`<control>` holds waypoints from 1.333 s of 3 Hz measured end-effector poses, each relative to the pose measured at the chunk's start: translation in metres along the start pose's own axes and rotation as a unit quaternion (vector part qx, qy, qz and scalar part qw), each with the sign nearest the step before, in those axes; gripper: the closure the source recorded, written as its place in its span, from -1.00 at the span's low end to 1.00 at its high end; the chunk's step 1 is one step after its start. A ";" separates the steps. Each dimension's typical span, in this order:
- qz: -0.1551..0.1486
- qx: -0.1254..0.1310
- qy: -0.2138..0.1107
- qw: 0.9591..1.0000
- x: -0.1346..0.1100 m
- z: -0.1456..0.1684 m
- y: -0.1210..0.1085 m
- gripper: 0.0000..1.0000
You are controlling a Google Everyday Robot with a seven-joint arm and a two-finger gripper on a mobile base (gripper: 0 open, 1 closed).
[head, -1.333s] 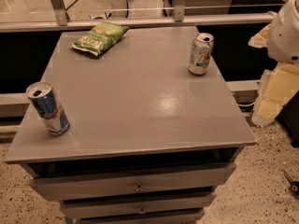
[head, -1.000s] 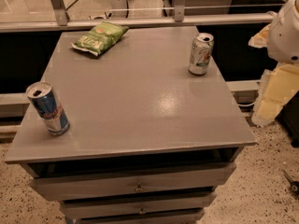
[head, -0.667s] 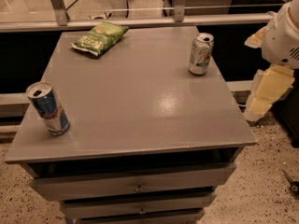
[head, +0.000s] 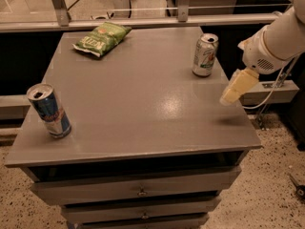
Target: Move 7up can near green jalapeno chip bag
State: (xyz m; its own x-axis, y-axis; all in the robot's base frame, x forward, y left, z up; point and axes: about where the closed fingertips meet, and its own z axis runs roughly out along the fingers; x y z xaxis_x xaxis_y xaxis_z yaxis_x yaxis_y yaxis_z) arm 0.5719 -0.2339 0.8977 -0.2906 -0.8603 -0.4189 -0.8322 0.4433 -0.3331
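Your gripper [head: 236, 88] is at the right edge of the bench [head: 143, 104], about halfway between the back and front corners. Its pale yellow tip angles down and in over the grey top. It is spread wide open. The white arm [head: 274, 42] comes in from the upper right, outside the bench. There's a soft shadow on the top near the right edge, just in front of the gripper.

The 7up can [head: 205, 55] stands upright near the back right corner, set a little in from the right edge. It is near the gripper but apart from it; nothing is touching it.

The green jalapeno chip bag [head: 101, 38] lies flat by the back edge, toward the back left corner, and is turned a little askew. It is well apart from the 7up can, with bare bench top between them.

A blue-and-silver can [head: 49, 110] stands upright by the left edge, close to the front left corner and far from both the other things.

Below the front edge you have a stack of closed drawers [head: 140, 192].
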 end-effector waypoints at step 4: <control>0.154 -0.012 -0.268 0.951 -0.081 0.092 -0.068 -0.51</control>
State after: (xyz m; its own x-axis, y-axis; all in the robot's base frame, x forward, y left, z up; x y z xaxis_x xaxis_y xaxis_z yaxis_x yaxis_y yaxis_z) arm 0.6950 -0.1711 0.8766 -0.2460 -0.4355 -0.8659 -0.7589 0.6423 -0.1074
